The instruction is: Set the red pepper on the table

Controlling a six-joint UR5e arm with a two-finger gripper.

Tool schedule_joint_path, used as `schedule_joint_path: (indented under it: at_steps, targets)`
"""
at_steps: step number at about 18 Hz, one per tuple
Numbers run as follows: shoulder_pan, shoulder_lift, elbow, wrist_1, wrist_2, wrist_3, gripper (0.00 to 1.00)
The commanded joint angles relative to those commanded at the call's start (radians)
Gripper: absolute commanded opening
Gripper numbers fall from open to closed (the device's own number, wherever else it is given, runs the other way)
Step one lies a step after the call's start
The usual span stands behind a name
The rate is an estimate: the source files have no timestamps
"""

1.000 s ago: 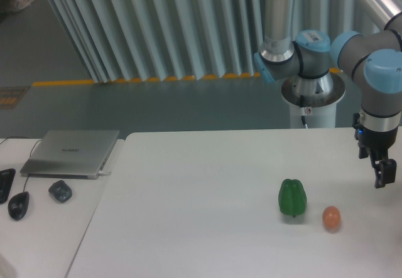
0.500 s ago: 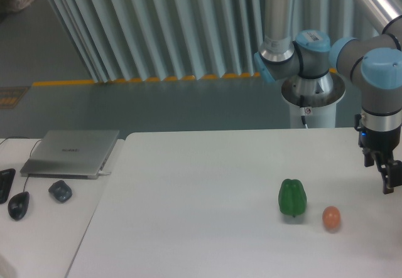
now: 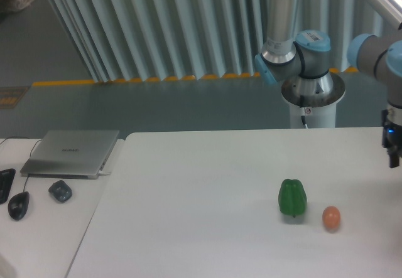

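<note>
Robot lab, pedestal-mounted arm (image 3: 295, 52), laptop (image 3: 72, 152) desk

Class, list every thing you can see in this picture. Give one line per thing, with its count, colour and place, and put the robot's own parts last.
table: one, white, fills the middle and right of the view
green pepper: one, green, upright on the table, right of centre
egg-shaped thing: one, orange, on the table just right of the green pepper, apart from it
desk: one, white, adjoining the table on the left
laptop: one, silver-grey, closed, on the desk
mouse: one, black, on the desk near the left edge
small rounded object: one, dark grey, on the desk beside the mouse
red pepper: none visible
robot arm: one, grey with light blue joints, behind the table at right
pincer: only partly visible at the right edge, dark, above the table
</note>
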Motion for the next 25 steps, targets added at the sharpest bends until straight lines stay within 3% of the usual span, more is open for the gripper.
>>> schedule_joint_path:
  at_steps: [7, 13, 15, 20, 22, 25]
  targets:
    - [0.089, -0.043, 0.051, 0.014, 0.0, -0.017, 1.0]
    - [0.133, -0.107, 0.098, 0.017, -0.005, -0.245, 1.0]
    - [0.146, -0.127, 0.107, 0.051, -0.006, -0.25, 1.0]
    - [0.175, -0.169, 0.149, 0.066, -0.032, -0.253, 1.0]
    - [0.175, -0.196, 0.161, 0.116, -0.043, -0.253, 1.0]
    - [0.176, -0.225, 0.181, 0.143, -0.043, -0.25, 1.0]
